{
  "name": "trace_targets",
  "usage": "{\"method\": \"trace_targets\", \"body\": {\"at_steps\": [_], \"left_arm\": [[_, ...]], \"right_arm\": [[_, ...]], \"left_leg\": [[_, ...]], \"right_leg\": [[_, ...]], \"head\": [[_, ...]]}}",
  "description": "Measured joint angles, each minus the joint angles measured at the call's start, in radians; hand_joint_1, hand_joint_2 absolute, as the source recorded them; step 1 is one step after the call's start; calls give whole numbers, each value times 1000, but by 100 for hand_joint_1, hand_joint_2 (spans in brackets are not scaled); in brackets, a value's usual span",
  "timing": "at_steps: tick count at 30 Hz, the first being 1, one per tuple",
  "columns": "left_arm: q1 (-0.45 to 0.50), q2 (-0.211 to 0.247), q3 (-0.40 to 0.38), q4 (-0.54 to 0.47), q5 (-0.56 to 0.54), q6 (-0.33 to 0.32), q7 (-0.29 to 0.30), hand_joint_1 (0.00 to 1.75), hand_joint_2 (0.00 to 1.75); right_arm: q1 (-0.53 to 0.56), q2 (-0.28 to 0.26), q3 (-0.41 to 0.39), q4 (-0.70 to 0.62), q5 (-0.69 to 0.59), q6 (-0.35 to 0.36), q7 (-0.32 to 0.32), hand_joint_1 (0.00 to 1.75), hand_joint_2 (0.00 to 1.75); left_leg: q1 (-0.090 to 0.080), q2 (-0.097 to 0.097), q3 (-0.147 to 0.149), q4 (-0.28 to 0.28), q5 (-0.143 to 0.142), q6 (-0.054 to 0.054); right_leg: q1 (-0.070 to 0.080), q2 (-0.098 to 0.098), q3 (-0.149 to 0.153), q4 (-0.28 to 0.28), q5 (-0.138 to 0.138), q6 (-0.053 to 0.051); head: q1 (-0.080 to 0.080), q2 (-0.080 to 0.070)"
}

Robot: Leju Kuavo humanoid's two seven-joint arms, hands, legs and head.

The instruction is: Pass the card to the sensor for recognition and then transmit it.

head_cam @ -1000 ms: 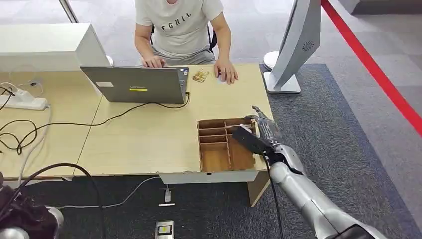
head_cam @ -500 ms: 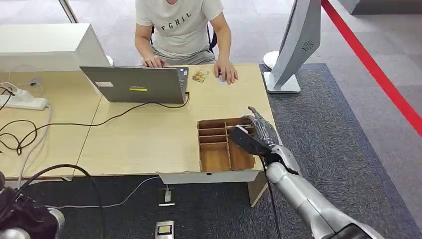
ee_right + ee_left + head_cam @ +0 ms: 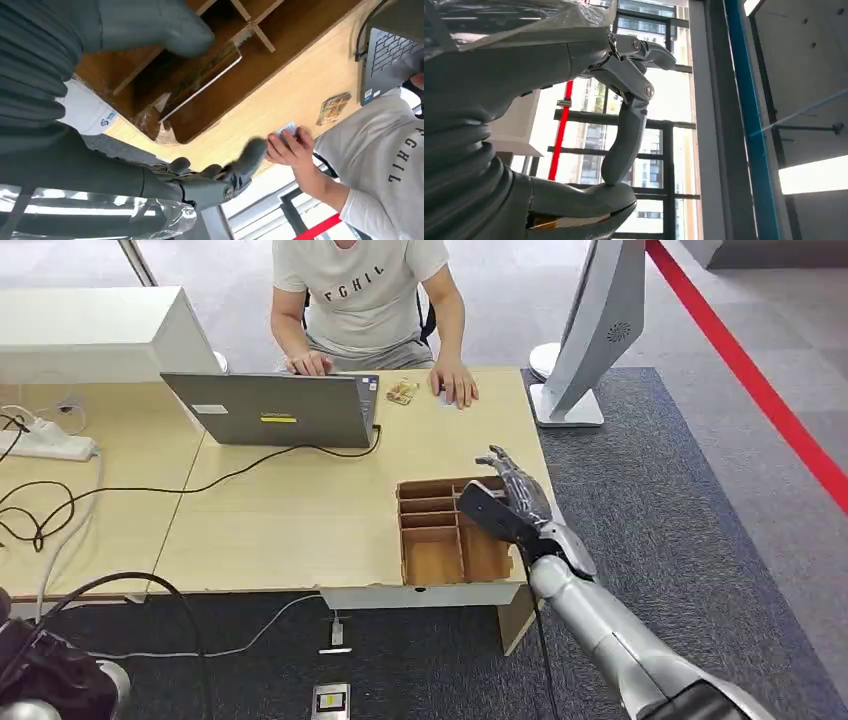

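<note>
A wooden divider tray (image 3: 435,540) sits at the desk's near right corner. My right hand (image 3: 508,498) hovers over its right side, fingers (image 3: 227,177) spread wide and blurred. Under the thumb (image 3: 155,25) a brownish card (image 3: 200,77) with a pale edge leans inside a tray compartment (image 3: 225,85); the spread fingers are well apart from it. Whether the thumb touches the card is unclear. My left hand (image 3: 624,100) hangs beside my body with nothing in it, a fingertip meeting the thumb.
A person (image 3: 360,290) sits across the desk, one hand on a laptop (image 3: 270,410), the other (image 3: 455,385) resting on a small pale object. A white upright stand (image 3: 595,330) is beyond the desk's right end. Cables (image 3: 60,510) and a power strip (image 3: 45,445) lie at left.
My right hand has moved slightly left and away from me over the tray, and its fingers have lifted and spread. The person and the desk items are unchanged.
</note>
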Motion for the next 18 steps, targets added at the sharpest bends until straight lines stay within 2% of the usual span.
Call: {"method": "trace_targets", "body": {"at_steps": [18], "left_arm": [[16,-10,3,-1,-15,0,6,0,175]], "right_arm": [[-18,13,4,28,12,-5,-18,175,175]], "left_leg": [[0,0,0,0,0,0]], "right_leg": [[0,0,0,0,0,0]], "head": [[0,0]]}}
